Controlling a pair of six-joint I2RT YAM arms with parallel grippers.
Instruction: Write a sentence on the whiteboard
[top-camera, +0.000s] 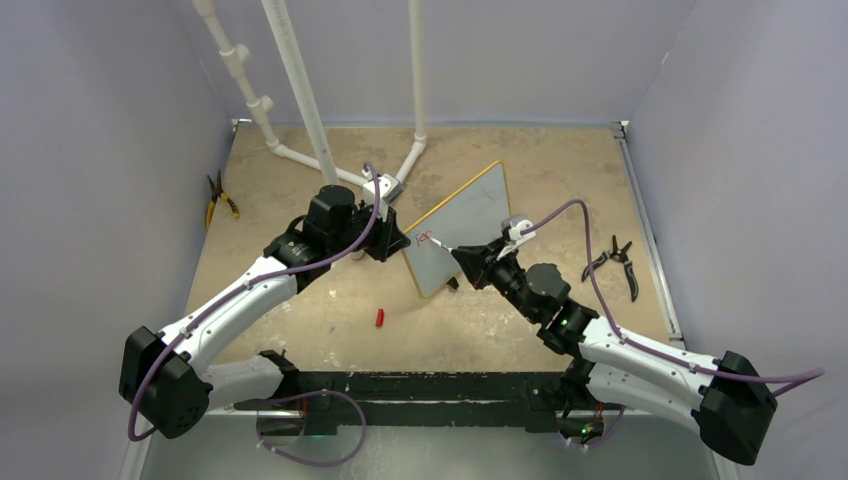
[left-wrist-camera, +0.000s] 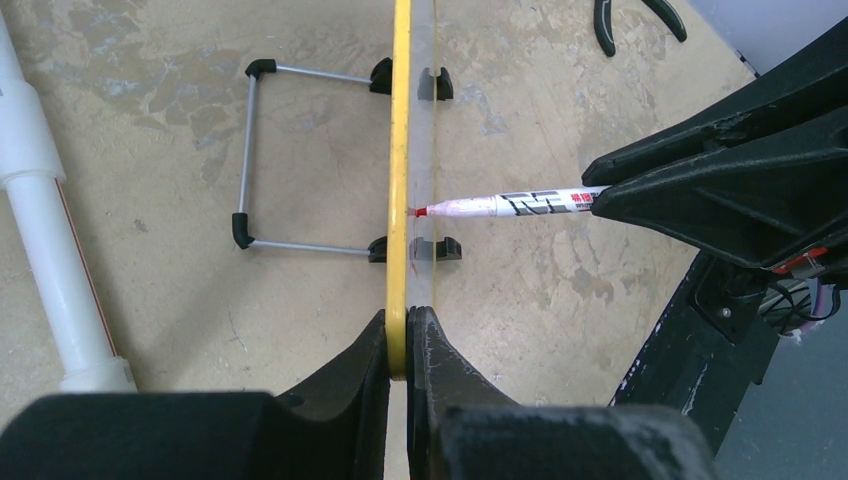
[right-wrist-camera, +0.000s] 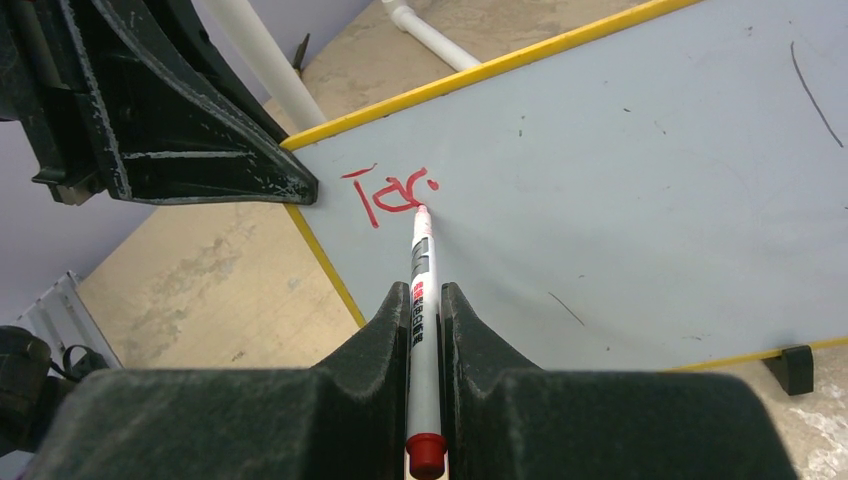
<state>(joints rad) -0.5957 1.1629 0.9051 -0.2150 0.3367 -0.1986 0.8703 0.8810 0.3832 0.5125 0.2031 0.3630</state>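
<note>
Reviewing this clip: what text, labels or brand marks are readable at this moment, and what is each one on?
"To" followed by a half-made letter like a "c": red handwriting near the upper left corner of the whiteboard, with the pen tip at it.
Black lettering and a red label on the barrel of the marker: too blurred to read in either wrist view.
Nothing else readable; the top view is too small to show the writing.

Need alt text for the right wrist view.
The right hand grips a white marker, its red tip touching the whiteboard at the end of a few red letters. The left hand clamps the board's yellow edge.
</note>
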